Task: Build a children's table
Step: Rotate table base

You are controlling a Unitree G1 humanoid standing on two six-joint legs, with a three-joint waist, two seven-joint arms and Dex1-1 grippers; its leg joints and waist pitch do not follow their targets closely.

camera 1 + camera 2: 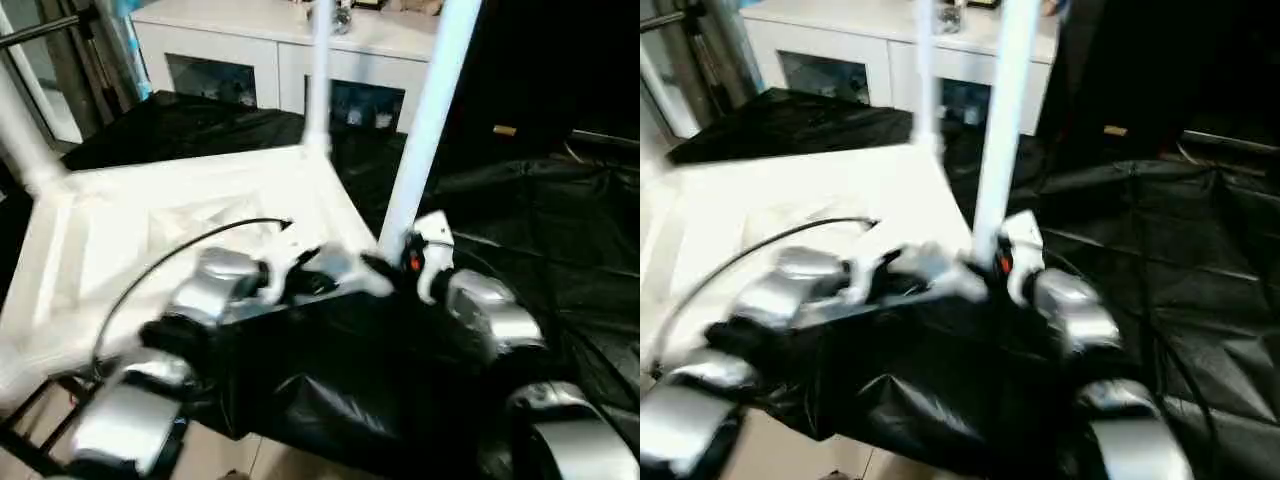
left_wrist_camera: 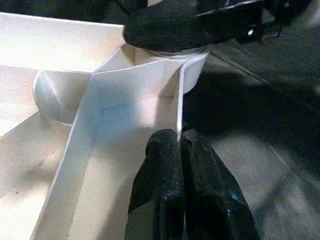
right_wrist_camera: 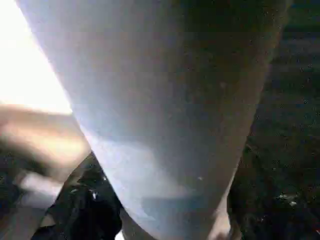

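The children's table lies upside down, its white ribbed top [image 1: 130, 230] on a black sheet. Three white legs stand up from its corners: one far [image 1: 320, 70], one at the left [image 1: 20, 140] and one at the near right [image 1: 425, 120]. My left gripper [image 2: 178, 142] is shut on the top's thin rim, just beside the near right corner socket [image 2: 170, 65]. My right gripper [image 1: 400, 262] is closed around the base of the near right leg [image 3: 165, 100], with a black finger [image 3: 85, 210] against its side.
A white cabinet with glass doors [image 1: 280, 50] stands behind the table. The crinkled black sheet [image 1: 540, 230] spreads to the right. A black cable [image 1: 180, 250] arcs over the table top. A metal frame [image 1: 40, 30] stands at the far left.
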